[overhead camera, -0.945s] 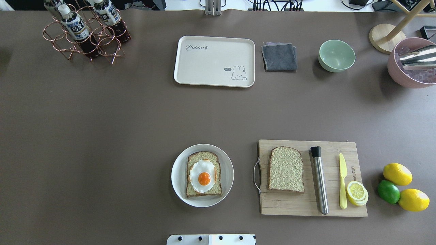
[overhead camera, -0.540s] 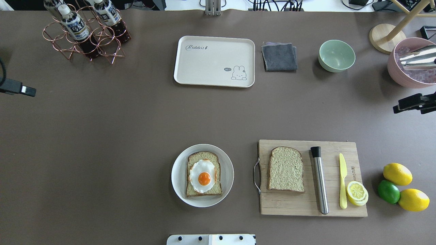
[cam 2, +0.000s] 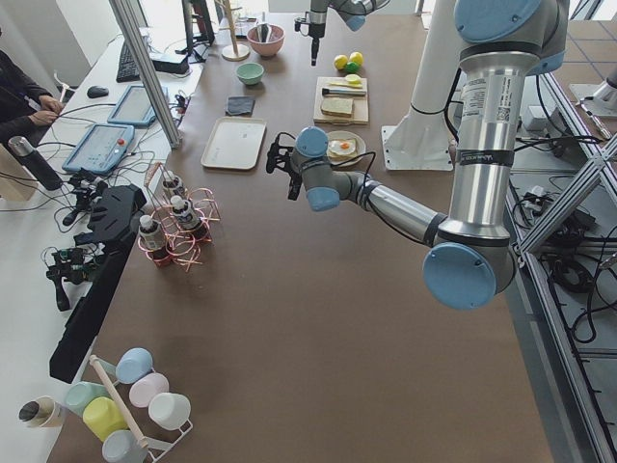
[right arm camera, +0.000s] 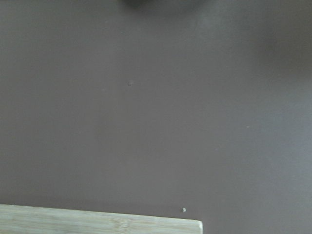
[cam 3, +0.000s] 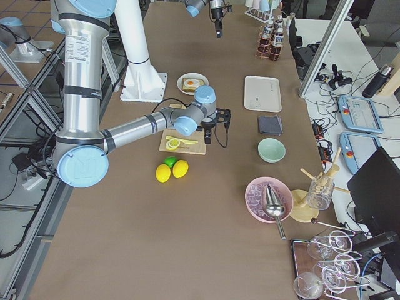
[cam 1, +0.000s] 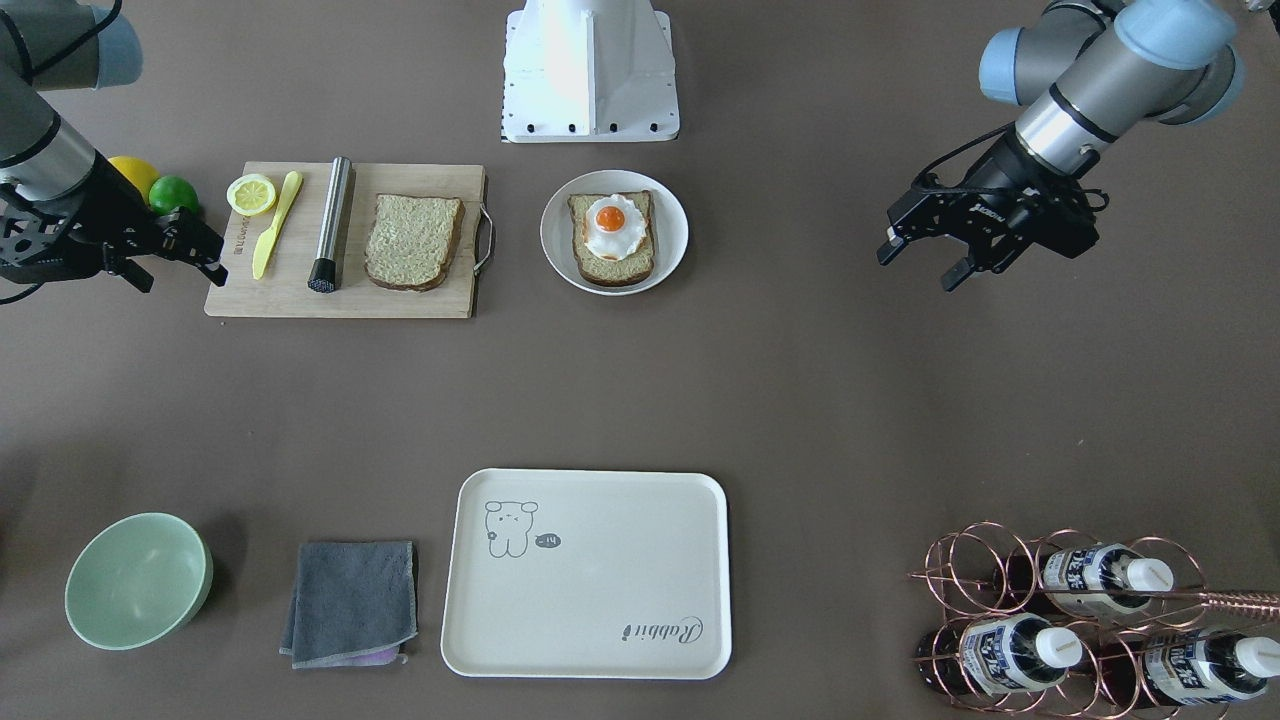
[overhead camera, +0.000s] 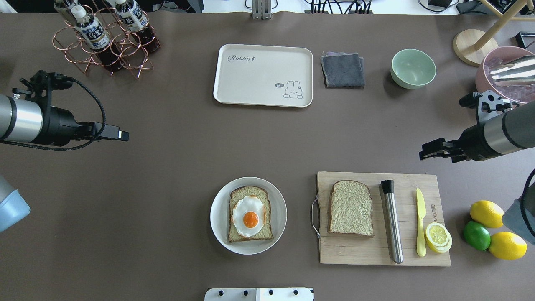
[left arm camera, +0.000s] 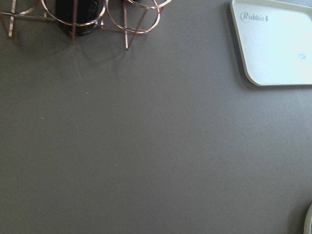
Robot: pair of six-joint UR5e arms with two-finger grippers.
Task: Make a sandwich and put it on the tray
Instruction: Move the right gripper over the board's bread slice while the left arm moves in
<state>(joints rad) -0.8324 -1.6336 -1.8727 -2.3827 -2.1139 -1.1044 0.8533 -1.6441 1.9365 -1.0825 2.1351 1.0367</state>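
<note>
Overhead exterior: left pincer (overhead camera: pixel 121 135) hovers over the brown counter (overhead camera: pixel 167 175), spread wide. Speckled tan bread slice (overhead camera: pixel 250 191) carrying a fried egg (overhead camera: pixel 249 216) lies on a round white plate (overhead camera: pixel 217 217), well apart from the cream-white plastic tray (overhead camera: pixel 263 83) at the far side. Second bread slice (overhead camera: pixel 351 207) lies on a wooden cutting board (overhead camera: pixel 376 251). Right pincer (overhead camera: pixel 426 152) hangs just beyond the board's far edge, also wide.

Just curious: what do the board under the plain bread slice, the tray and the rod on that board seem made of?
Board: wood, probably bamboo, matte, with visible strips and grain. Tray: looks like cream plastic, smooth, with a printed drawing. Rod: brushed metal, grey sheen, black cap.
</note>
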